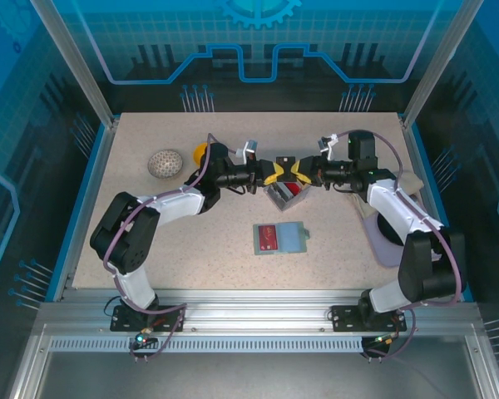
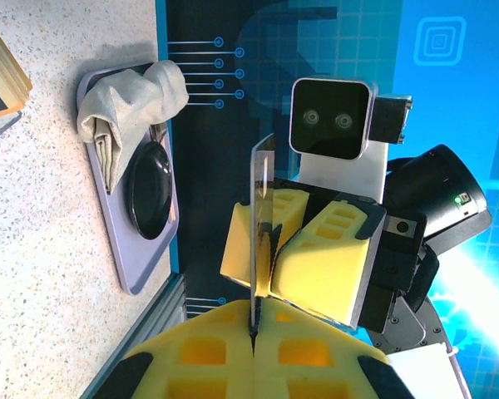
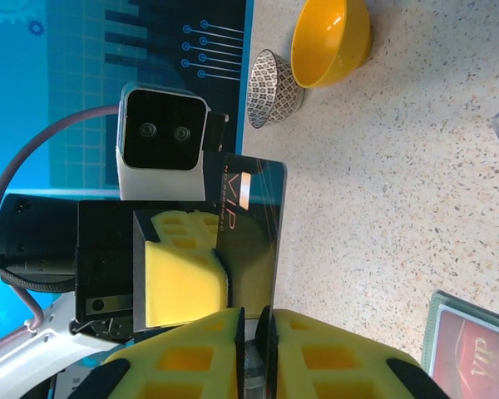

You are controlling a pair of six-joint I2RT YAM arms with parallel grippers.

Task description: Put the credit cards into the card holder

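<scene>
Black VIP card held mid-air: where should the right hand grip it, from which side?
Likely the free end, opposite where the left hand pinches it, with the right hand coming end-on from its side. The black card is thin and flat, projecting past that pinch, so the grip closes across its faces.

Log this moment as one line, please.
left jaws: shut on black card | right jaws: around it, grip unclear | card holder: open

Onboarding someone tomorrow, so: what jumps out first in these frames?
The two arms meet nose to nose mid-table. The left gripper pinches a black card marked VIP, and the right gripper has its fingers on either side of the same card. Nearer the arm bases, the open card holder lies flat with a red card in it.
</scene>
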